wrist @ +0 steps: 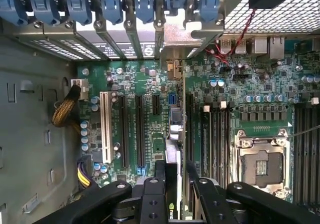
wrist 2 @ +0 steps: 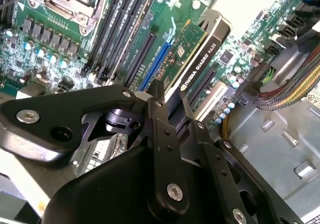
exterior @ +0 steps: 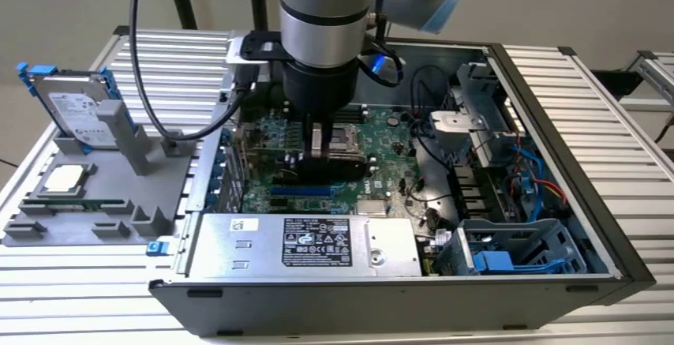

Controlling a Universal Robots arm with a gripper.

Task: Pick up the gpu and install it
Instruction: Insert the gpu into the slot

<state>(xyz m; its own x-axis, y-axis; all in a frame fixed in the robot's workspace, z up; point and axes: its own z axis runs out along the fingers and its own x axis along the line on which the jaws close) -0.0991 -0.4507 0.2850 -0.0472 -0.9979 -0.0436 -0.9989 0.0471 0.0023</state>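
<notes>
Pickup's done: the end effector [wrist 2: 170, 102] is clamped on the gpu [wrist 2: 200, 49], holding it edge-down over the motherboard [wrist: 210, 99] slots inside the case [exterior: 548, 100], not seated yet.

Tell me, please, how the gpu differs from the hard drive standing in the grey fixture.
The gpu is a green card with a black cooler; the hard drive is silver with blue clips. The gpu is clamped in the tool inside the open case, above the motherboard; the hard drive stands outside in the grey fixture. Both stand on edge.
</notes>
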